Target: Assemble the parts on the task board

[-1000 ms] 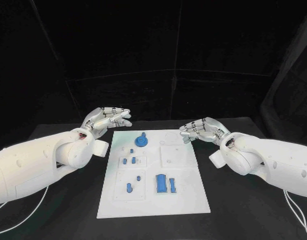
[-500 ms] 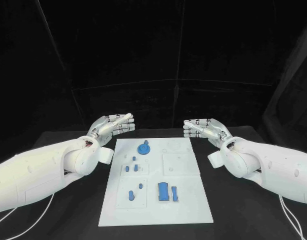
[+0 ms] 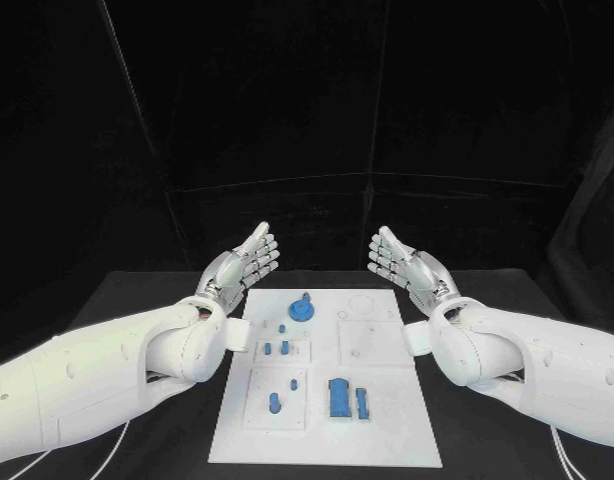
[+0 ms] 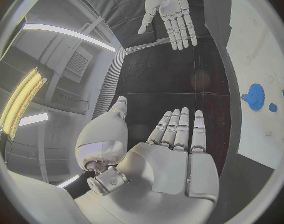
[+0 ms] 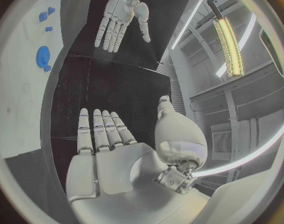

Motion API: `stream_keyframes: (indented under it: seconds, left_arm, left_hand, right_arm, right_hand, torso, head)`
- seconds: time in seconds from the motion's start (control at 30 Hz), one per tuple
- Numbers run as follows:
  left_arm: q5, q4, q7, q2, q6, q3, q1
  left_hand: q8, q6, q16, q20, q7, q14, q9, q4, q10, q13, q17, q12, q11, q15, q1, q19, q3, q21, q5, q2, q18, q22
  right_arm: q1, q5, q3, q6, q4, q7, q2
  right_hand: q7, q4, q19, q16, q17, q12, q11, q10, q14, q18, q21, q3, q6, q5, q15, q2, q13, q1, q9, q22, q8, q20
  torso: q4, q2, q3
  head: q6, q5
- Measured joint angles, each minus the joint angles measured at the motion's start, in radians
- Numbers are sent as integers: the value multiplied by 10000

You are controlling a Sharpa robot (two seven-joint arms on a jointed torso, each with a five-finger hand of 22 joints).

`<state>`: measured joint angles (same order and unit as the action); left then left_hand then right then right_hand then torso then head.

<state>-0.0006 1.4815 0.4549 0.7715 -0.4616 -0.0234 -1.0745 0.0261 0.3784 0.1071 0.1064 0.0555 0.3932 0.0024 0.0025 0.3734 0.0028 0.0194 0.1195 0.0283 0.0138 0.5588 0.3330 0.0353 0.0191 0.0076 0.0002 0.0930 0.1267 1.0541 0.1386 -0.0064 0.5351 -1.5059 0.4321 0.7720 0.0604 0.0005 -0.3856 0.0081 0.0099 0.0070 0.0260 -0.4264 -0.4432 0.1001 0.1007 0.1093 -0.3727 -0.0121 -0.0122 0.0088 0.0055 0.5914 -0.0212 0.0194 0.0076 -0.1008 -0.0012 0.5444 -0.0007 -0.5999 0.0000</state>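
- task board (image 3: 327,400) lies flat in the middle of the black table (image 3: 134,290), its long side running away from the robot, between the two arms.
- blue parts sit spread over it: a round disc-shaped part (image 3: 301,308) near the far end, three small pegs (image 3: 276,348) just nearer, a small piece (image 3: 294,384) and a peg (image 3: 274,403) on the left half, and a big block (image 3: 339,396) with a slim bar (image 3: 362,402) just beside it on the near right.
- whether each part is seated in its proper recess or only lying loose is too small to tell; a round outline (image 3: 369,304) and a square plate area (image 3: 368,342) on the right half look bare of blue, so by my judgement some fitting may be left, yet the same layout could fit an early or a late stage.
- left hand (image 3: 245,265) is raised beside the board's far left corner, fingers straight and apart, holding nothing.
- right hand (image 3: 402,265) mirrors it at the far right corner, likewise flat, spread and empty.
- both hands stand off the board, touching no part; nothing lies between them and the parts.
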Motion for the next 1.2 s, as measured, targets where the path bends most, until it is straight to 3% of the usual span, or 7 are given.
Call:
stream_keyframes:
  seconds: [0.1, 0.33, 0.43, 0.9, 1.03, 1.1, 1.2]
  left_arm:
    - [3, 373, 92, 36, -820, 99, 113]
    - [14, 827, 266, 76, -2202, 211, 250]
    - [19, 859, 313, 79, -2512, 215, 260]
    - [35, 865, 388, 84, -2952, 219, 260]
    - [39, 865, 395, 84, -2990, 219, 261]
    - [41, 869, 398, 84, -3004, 219, 261]
    - [45, 868, 401, 84, -3018, 219, 261]
  left_hand:
    - [-65, -452, -117, -152, -201, -452, -2, -26, -428, -7, -74, -139, -111, -51, -640, -379, -104, -57, 0, -1, -389, -145]
    - [-183, -1315, -747, -782, -450, -1356, -11, -25, -1291, -16, -157, -751, -240, -112, -1934, -1134, -242, -108, -39, 1, -712, -674]
    - [-183, -1602, -880, -888, -490, -1655, -13, -25, -1579, -16, -160, -924, -247, -126, -2353, -1382, -242, -108, -39, 1, -716, -901]
    - [-222, -2516, -1004, -1062, -543, -2614, -12, -26, -2440, -14, -178, -1128, -284, -132, -3728, -2170, -296, -152, -39, -1, -714, -1222]
    - [-222, -2697, -1004, -1072, -556, -2787, -11, -26, -2654, -13, -178, -1128, -281, -139, -4003, -2342, -296, -152, -39, -17, -870, -1239]
    - [-222, -3369, -1004, -1072, -550, -3282, -11, -26, -3335, -12, -177, -1128, -283, -140, -4474, -3148, -295, -152, -39, -6, -870, -1252]
    - [-222, -3733, -1004, -1073, -558, -3869, -10, -26, -3683, -11, -177, -1128, -282, -136, -5466, -3285, -295, -152, -39, -3, -871, -1257]
  right_arm:
    - [-29, -400, 26, 695, -318, 192, 40]
    - [-57, -1001, 51, 1728, -608, 509, 73]
    - [-58, -1132, 52, 1917, -611, 583, 77]
    - [-59, -1359, 53, 2228, -614, 709, 78]
    - [-59, -1381, 54, 2254, -615, 721, 78]
    - [-59, -1387, 54, 2264, -616, 727, 78]
    - [-59, -1395, 54, 2276, -618, 735, 78]
  right_hand:
    - [-212, -4, 415, 0, -35, 0, -88, 476, 490, -157, -221, -106, 426, 0, 46, -33, -15, -652, 81, -73, 0, 234]
    - [-492, -4, 1298, -37, -75, 1, -208, 1453, 1517, -626, -764, -760, 1282, 58, 92, -72, -38, -2018, 171, -149, -38, 771]
    - [-533, 0, 1595, -37, -77, 1, -231, 1786, 1852, -781, -826, -854, 1571, 58, 106, -76, -40, -2467, 181, -166, -38, 866]
    - [-597, 17, 2517, -37, -87, -36, -249, 2809, 2930, -785, -944, -1011, 2451, 58, 130, -79, -38, -3907, 199, -180, -38, 976]
    - [-616, -5, 2694, -37, -86, -36, -245, 3018, 3153, -935, -944, -1034, 2614, 58, 120, -98, -40, -4198, 199, -179, -37, 1010]
    - [-600, -5, 2954, -37, -86, -36, -270, 3279, 3410, -935, -944, -1034, 2860, 58, 126, -93, -44, -4547, 198, -179, -37, 1006]
    - [-606, -5, 3771, -36, -86, -36, -265, 4123, 4298, -935, -943, -1034, 3649, 58, 126, -89, -46, -5482, 198, -179, -37, 1010]
  torso:
    - [7, 0, 3]
    - [12, -2, 6]
    - [12, -3, 7]
    - [13, -3, 8]
    - [13, -3, 7]
    - [13, -3, 7]
    - [13, -2, 7]
  head:
    - [1, 0]
    - [1, 1]
    - [1, 1]
    - [1, 1]
    - [1, 1]
    - [1, 1]
    - [1, 1]
